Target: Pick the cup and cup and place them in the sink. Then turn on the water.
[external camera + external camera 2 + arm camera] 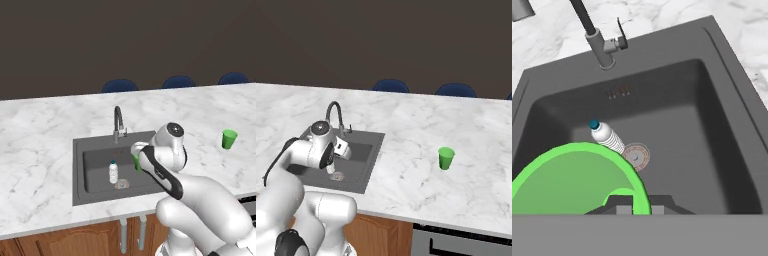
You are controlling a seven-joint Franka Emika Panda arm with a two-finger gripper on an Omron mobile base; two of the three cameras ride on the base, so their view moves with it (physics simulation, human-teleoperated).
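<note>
No text, label, brand, number or sign can be read anywhere. The small white bottle (608, 137) near the middle left of the hand view bears no legible print, and faint reddish marks on the back wall of the sink (618, 92), in the upper middle, are too blurred to make out.

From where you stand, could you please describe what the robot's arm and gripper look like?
The arm is glossy white with rounded, bulky links and dark grey to black bands at the joints, including a round dark cap on the raised elbow. The gripper ends in two small dark finger tips. No loose cables are visible.
</note>
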